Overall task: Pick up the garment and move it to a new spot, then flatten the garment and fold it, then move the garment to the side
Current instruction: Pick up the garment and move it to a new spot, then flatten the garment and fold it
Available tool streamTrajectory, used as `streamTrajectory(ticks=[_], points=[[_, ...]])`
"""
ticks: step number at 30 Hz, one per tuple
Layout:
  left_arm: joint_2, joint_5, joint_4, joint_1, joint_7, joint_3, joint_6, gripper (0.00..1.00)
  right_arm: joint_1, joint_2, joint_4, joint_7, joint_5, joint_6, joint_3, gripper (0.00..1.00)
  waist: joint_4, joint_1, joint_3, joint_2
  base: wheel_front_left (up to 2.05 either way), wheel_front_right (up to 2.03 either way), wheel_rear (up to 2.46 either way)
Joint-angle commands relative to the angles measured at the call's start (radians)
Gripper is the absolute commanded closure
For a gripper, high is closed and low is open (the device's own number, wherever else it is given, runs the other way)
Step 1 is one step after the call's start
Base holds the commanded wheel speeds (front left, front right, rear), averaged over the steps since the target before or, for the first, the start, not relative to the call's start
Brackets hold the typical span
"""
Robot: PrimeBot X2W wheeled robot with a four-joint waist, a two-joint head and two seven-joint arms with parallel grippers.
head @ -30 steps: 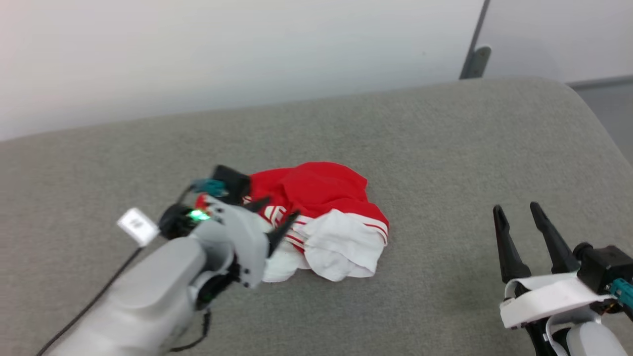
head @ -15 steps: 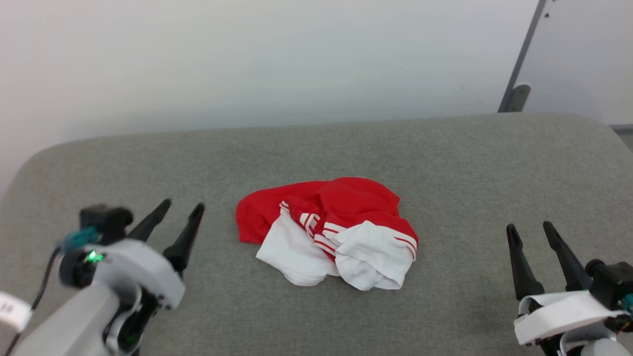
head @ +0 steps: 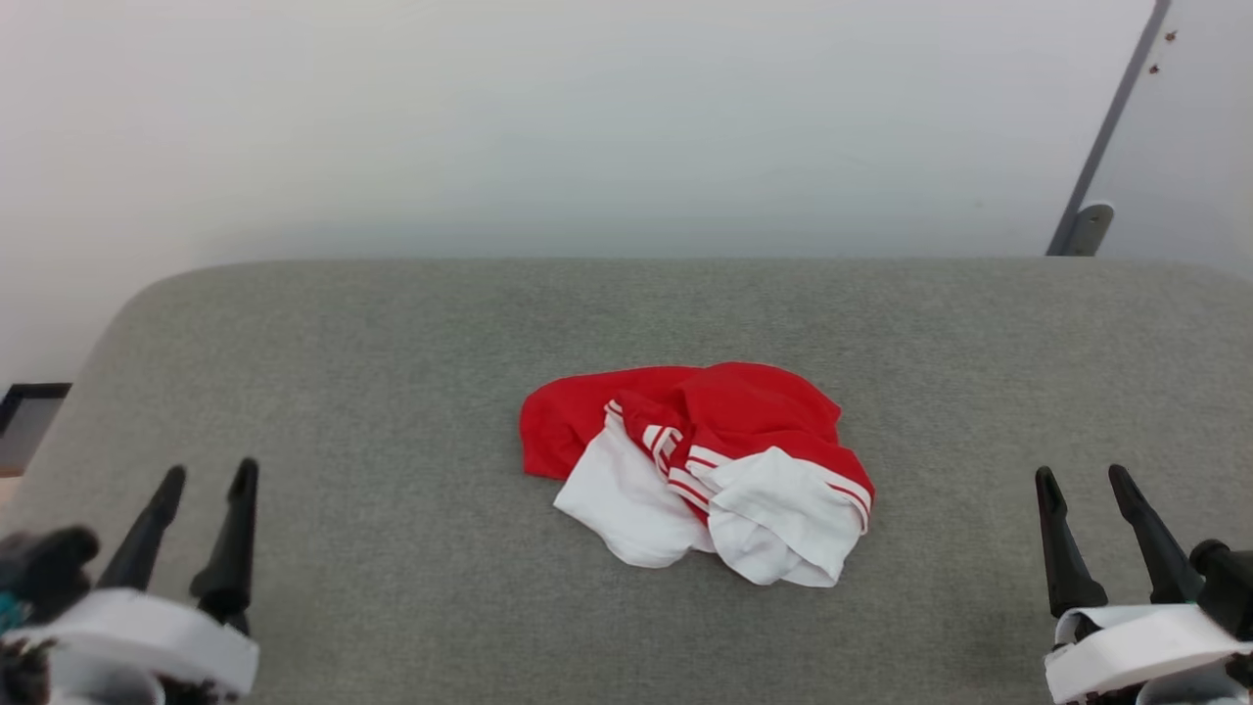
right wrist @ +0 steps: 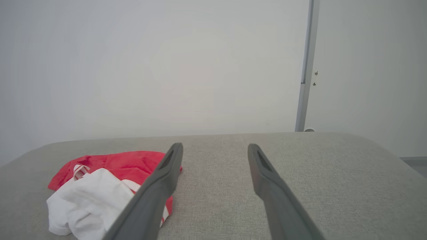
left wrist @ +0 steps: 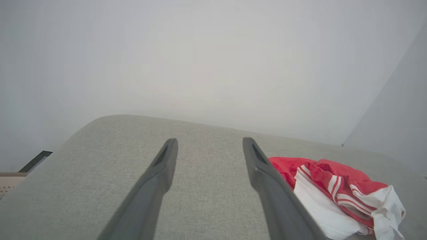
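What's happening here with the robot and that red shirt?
A two-armed robot faces a red and white garment lying crumpled in the middle of a grey padded surface. Its left gripper and right gripper are both open and empty, well apart from the cloth on either side. Nothing is flattened or folded yet.

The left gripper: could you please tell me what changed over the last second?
The left gripper drew back from the garment to the lower left, open and empty; the head camera shifted too. The garment stayed crumpled on the grey cushion, the right gripper open at lower right.
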Motion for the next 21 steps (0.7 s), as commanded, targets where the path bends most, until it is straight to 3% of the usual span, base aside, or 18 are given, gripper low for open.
streamTrajectory(ticks=[1, 10, 21], points=[[-0.011, 0.014, -0.015, 0.027, -0.004, 0.025, -0.012, 0.00, 0.009, 0.002, -0.003, -0.001, -0.004, -0.001, -0.004, 0.00, 0.012, 0.0000, -0.003, 0.0000, 0.00, 0.00, 0.00], [-0.067, 0.086, -0.062, 0.137, -0.004, 0.158, -0.079, 0.00, 0.023, 0.014, -0.010, -0.001, -0.008, -0.001, -0.008, 0.00, 0.039, 0.0000, -0.003, 0.0000, 0.00, 0.00, 0.00], [-0.094, 0.105, -0.051, 0.163, -0.004, 0.199, -0.108, 0.00, 0.020, 0.008, -0.001, -0.001, 0.002, -0.001, 0.016, 0.00, 0.047, 0.0000, 0.001, 0.0000, 0.00, 0.00, 0.00]])
